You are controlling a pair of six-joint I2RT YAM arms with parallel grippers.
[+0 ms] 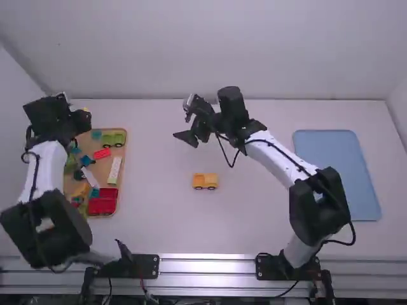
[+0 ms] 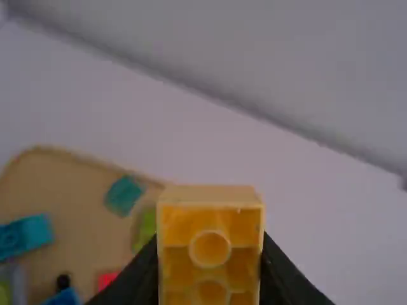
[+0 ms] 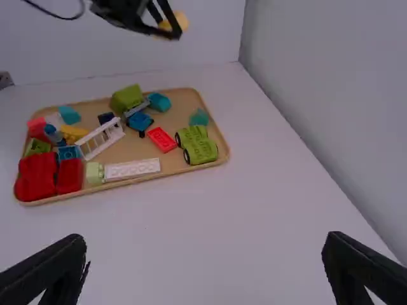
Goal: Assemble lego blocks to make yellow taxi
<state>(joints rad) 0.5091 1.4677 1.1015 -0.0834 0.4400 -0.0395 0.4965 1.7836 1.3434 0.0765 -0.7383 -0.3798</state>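
Yellow block (image 2: 210, 219), gripped by the left end effector (image 2: 210, 249) at the high view's upper left, apparently has yet to join the part-built wheeled taxi (image 1: 205, 181) near centre, the right end effector (image 3: 205, 243) spread wide and empty.

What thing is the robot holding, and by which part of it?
A yellow block, held by two opposite sides between the jaws of the left gripper. The right gripper is empty.

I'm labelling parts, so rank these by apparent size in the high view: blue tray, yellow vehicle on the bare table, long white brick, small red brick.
Largest to smallest:
1. Blue tray
2. Yellow vehicle
3. Long white brick
4. Small red brick
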